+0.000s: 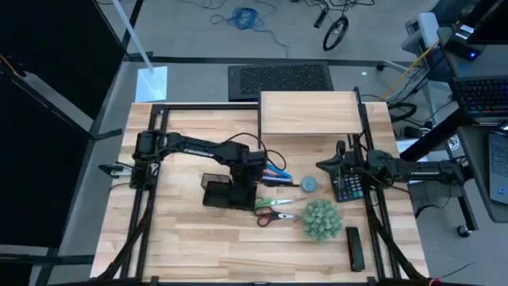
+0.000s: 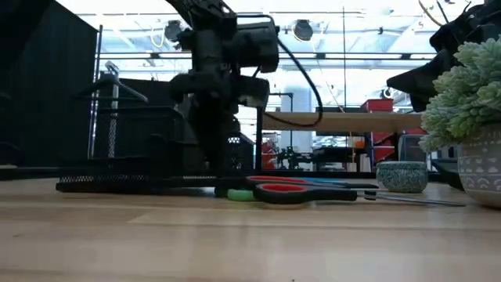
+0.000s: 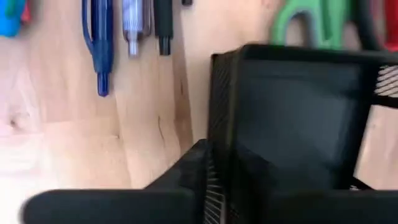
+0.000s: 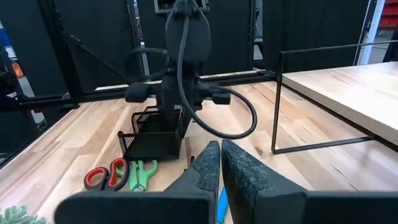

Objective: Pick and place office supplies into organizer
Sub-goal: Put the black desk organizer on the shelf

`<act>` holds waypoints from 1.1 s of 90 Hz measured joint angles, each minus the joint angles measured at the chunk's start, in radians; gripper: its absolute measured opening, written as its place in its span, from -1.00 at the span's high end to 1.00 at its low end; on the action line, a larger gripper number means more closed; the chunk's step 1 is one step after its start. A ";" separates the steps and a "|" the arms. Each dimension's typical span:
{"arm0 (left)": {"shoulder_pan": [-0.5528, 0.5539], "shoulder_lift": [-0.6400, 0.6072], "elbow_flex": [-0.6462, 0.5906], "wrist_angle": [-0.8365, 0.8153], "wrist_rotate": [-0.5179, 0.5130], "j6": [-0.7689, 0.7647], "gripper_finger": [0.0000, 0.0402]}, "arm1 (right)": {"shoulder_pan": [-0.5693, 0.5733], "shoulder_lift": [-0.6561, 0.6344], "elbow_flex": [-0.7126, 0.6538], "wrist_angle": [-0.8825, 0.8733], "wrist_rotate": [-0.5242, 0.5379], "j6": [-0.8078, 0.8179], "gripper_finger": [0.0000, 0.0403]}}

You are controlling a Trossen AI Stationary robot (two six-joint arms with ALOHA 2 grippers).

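Black mesh makes up the organizer [image 1: 216,191], which in the high view sits mid-table under the left arm, whose left gripper [image 1: 240,193] hangs right at the tray's edge. Its fingers are hidden there, so I cannot tell whether they are spread or closed. Beside the tray lie the scissors [image 1: 275,209], their long axis running across the table, the red and green handles toward the tray and the blades toward the plant ball [image 1: 321,219]. Blue pens [image 1: 278,174] lie just past the arm, near the round disc [image 1: 308,184]. The right gripper [image 1: 328,166] rests over the calculator [image 1: 347,186], by the wooden riser [image 1: 309,112].

Only the low view shows heights: the scissors [image 2: 301,190] lie flat on the table [image 2: 235,243], the disc [image 2: 401,176] stands as a small bowl-like shape, and the tray [image 2: 117,182] is a low mesh box behind the arm.

From the left wrist, three pens [image 3: 98,43] lie parallel, tips pointing the same way, beside the tray's wall [image 3: 298,118]; the green handle [image 3: 308,22] shows beyond it.

From the right wrist, that arm's own fingers [image 4: 239,171] are pressed together, gripping nothing, with tray [image 4: 152,135] and scissors [image 4: 121,174] ahead.
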 joint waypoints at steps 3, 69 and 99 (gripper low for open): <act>0.000 0.000 0.018 -0.018 -0.001 0.011 0.48 | 0.000 0.000 0.000 0.001 0.000 0.000 0.99; 0.027 -0.450 0.007 -0.256 -0.307 -0.156 0.21 | 0.000 0.018 0.000 0.131 0.000 0.258 0.99; 0.028 -0.732 -0.288 -0.237 -0.304 -0.271 0.30 | 0.003 0.239 0.005 0.337 -0.003 0.381 0.63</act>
